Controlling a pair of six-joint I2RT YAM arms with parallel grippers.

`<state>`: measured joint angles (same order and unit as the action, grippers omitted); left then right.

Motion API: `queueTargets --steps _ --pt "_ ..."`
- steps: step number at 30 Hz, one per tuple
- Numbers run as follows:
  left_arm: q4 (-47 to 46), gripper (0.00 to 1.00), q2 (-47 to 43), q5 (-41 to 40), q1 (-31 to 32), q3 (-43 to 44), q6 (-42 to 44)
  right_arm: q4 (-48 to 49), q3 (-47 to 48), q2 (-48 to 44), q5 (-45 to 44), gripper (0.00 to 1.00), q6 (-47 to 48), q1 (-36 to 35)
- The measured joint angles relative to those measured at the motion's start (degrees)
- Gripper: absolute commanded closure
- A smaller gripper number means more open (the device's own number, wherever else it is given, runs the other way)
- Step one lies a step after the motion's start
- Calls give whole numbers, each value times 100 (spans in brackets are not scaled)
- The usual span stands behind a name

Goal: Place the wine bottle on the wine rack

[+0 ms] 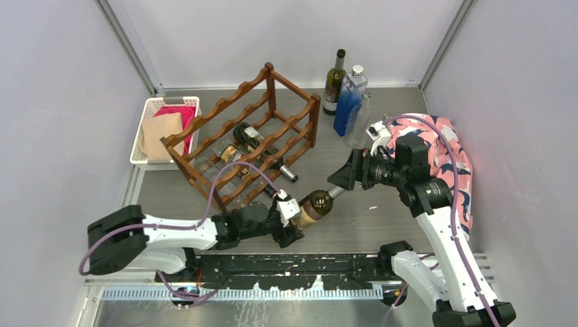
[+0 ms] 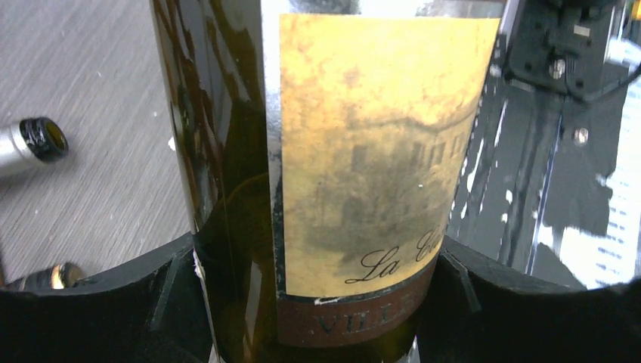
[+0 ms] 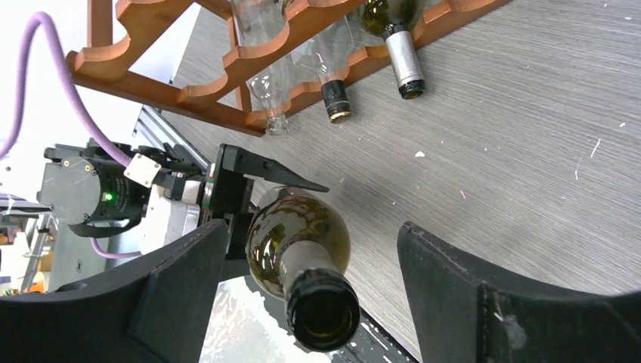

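The wine bottle is held tilted, neck end up, in front of the wine rack, apart from it and not yet on it, with its open mouth pointing toward the right arm. The left gripper is clamped around the bottle's body; the left wrist view shows the labelled glass filling the space between both fingers and touching each. The right gripper stands with its jaws spread, one finger on either side of the bottle's neck and clear of the glass in the right wrist view. The bottle is held clear of the table. The rack stands at an angle on the left-centre of the table and holds several bottles lying on its lower level, their necks jutting out toward the near side. A white basket with pink and beige cloths sits just beside the rack on its left. At the back, near the rack's far corner, a dark bottle and a clear bottle of blue liquid stand upright side by side. A pink patterned cloth lies along the right wall behind the right arm.
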<state>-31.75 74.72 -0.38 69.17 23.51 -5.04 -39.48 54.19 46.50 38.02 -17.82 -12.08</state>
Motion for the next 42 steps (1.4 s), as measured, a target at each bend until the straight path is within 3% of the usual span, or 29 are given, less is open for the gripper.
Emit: queueTargets --steps 7,13,18,27,42 --pt "2330 100 -916 306 -59 358 352 -48 33 -26 11 11 87 0" --pt "4330 100 -1255 494 -63 1215 968 -131 195 -28 299 11 297 -79" --pt "5355 100 -1403 632 -63 1770 1775 -267 197 -55 575 12 756 -870" --pt "6384 100 -1515 758 -63 1838 2791 -1091 282 57 234 16 1812 -2052" --pt "6505 100 -1648 750 -68 1838 2940 -1294 116 625 -866 25 2229 -3587"
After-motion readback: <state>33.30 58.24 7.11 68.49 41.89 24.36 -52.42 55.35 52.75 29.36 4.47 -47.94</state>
